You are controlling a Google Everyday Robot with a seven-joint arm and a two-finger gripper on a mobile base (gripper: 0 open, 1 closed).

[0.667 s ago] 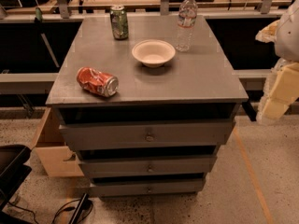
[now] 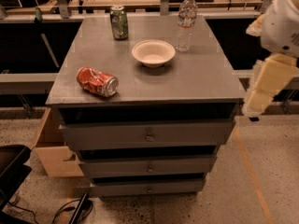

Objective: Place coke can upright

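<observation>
The coke can point(image 2: 97, 81), red with white lettering and dented sides, lies on its side near the front left corner of the grey cabinet top point(image 2: 196, 78). Its silver top points to the right and front. My arm hangs at the right edge of the view, beside the cabinet and off its top. My gripper point(image 2: 252, 108) is at the arm's lower end, level with the cabinet's front right corner and far to the right of the can. It holds nothing that I can see.
A green can point(image 2: 119, 22) stands upright at the back left. A white bowl point(image 2: 153, 52) sits mid-top, and a clear water bottle point(image 2: 186, 21) stands behind it to the right. The cabinet has three drawers point(image 2: 148, 135). A cardboard box point(image 2: 51, 148) is on the floor at left.
The view is the same, but the arm at the right sits a little lower and closer in. The things on the cabinet have not moved.
</observation>
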